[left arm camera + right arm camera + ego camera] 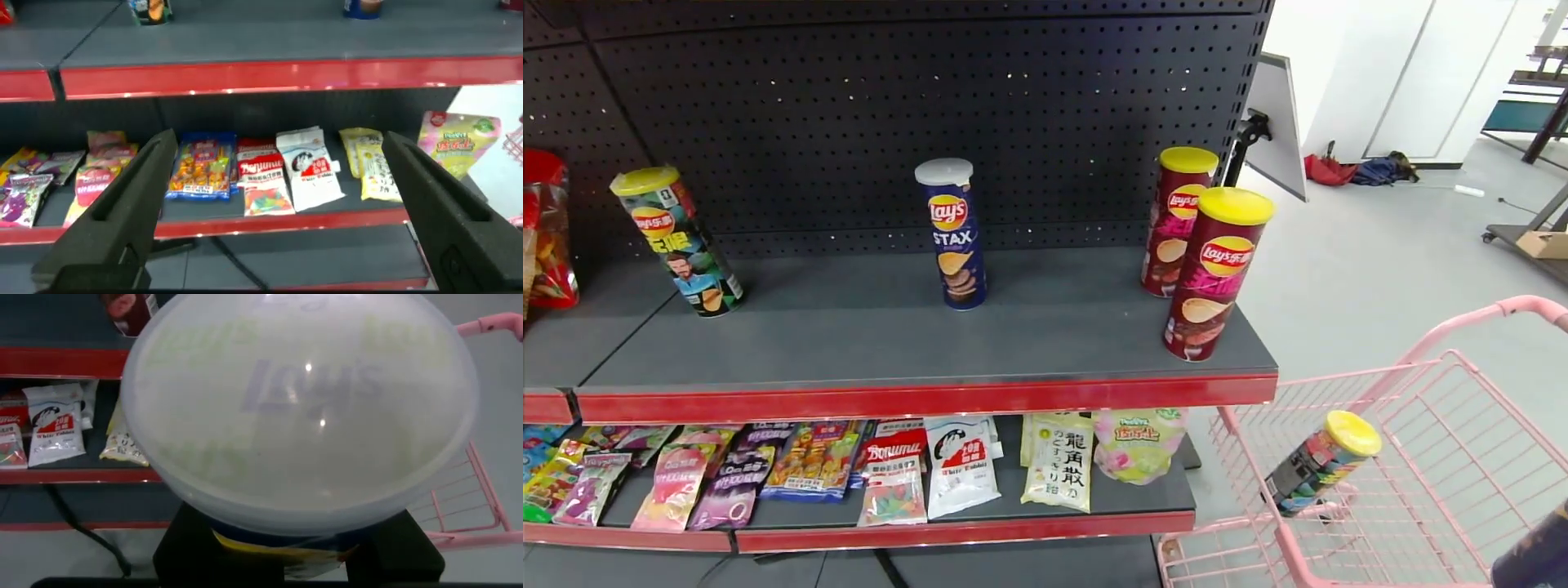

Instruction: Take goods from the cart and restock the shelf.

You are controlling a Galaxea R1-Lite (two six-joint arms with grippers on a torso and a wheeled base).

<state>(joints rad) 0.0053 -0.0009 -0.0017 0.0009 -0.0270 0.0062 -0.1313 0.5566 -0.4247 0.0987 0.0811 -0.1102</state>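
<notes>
My right gripper (298,554) is clamped on a blue chip can with a translucent white plastic lid (302,408). Its black fingers (192,551) sit on either side of the can's body, and the lid faces the wrist camera. The can is held up beside the pink wire shopping cart (1421,384), near the end of the shelf unit.

My left gripper (278,216) has its two black fingers (122,216) spread wide apart with nothing between them. It faces the lower grey shelf (278,229), where flat snack bags (306,167) lie in a row.

On the upper grey shelf with the red front edge (923,400) stand four cans. A green can with a yellow lid (678,241) tilts at the left, and a dark blue can with a white lid (952,233) stands upright in the middle. Two maroon cans with yellow lids are at the right end, the front one (1215,273) just beside the rear one (1178,220).

In the cart, a dark can with a yellow lid (1319,463) leans at an angle against the wire side.
</notes>
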